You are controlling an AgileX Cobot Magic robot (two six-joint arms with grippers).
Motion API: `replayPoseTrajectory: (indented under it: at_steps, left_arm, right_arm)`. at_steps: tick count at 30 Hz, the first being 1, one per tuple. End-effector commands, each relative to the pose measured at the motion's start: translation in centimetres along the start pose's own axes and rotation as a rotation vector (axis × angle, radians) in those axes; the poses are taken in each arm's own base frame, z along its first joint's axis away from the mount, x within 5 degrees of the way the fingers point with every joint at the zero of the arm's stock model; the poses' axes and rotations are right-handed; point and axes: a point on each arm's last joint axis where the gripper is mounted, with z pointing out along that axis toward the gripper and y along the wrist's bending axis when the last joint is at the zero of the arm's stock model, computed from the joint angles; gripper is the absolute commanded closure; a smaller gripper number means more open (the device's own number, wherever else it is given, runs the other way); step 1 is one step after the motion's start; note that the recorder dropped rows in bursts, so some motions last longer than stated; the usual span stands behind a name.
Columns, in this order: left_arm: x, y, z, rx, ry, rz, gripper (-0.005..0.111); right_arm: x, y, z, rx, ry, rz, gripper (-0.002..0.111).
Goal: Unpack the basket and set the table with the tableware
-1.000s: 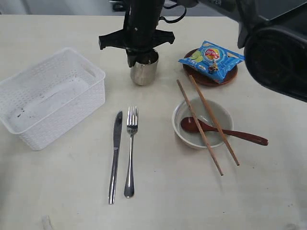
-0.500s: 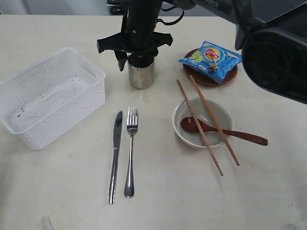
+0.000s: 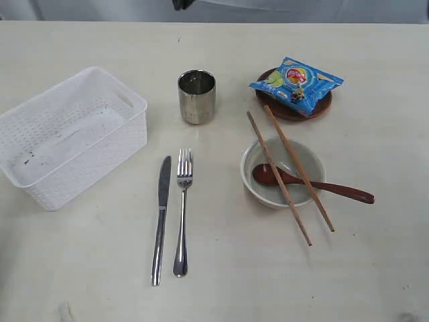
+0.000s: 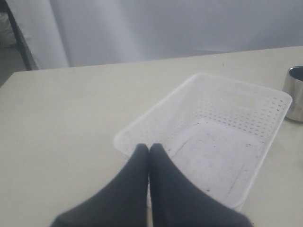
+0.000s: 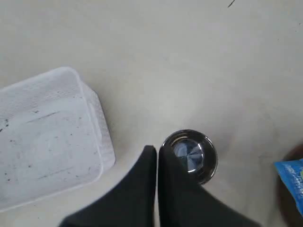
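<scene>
Right gripper (image 5: 157,150) hung pinched together, empty, above the cup (image 5: 189,156).
Left gripper (image 4: 149,147), also pressed together, hovered by the basket (image 4: 236,116) rim; the cup stood upright on the table (image 3: 268,268).

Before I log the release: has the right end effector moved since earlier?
Yes. The right end effector left the round steel cup, withdrawing toward the exterior view's top edge.

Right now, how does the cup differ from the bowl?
The cup is shiny steel; the bowl is off-white. The cup is tall and narrow; the bowl is low and wide. The cup is empty; the bowl holds the spoon's head, with chopsticks across its rim. Both stand upright on the table.
</scene>
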Motion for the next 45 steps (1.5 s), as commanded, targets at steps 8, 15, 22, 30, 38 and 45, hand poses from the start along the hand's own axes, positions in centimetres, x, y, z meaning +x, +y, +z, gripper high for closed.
replayPoseTrajectory:
  at_steps: [8, 15, 22, 30, 38, 45]
  left_arm:
    - [0.0, 0.0, 0.0, -0.003, -0.009, 0.001, 0.107]
    - [0.0, 0.0, 0.0, -0.003, -0.009, 0.001, 0.107]
    - [0.0, 0.0, 0.0, -0.003, -0.009, 0.001, 0.107]
    - [0.0, 0.0, 0.0, -0.003, -0.009, 0.001, 0.107]
    - [0.0, 0.0, 0.0, -0.003, -0.009, 0.001, 0.107]
    - [0.0, 0.0, 0.0, -0.003, -0.009, 0.001, 0.107]
  right_arm:
    - [5.9, -0.8, -14.9, 0.015, -0.269, -0.034, 0.109]
    - [14.2, -1.8, -23.3, -0.045, -0.680, -0.026, 0.109]
    - [23.5, -3.0, -26.3, -0.094, -0.843, -0.003, 0.109]
    - [31.4, -4.1, -27.5, -0.145, -0.926, 0.035, 0.109]
    - [37.3, -4.9, -30.4, -0.180, -1.079, 0.027, 0.109]
    - [41.7, -5.5, -32.3, -0.215, -1.247, 0.019, 0.109]
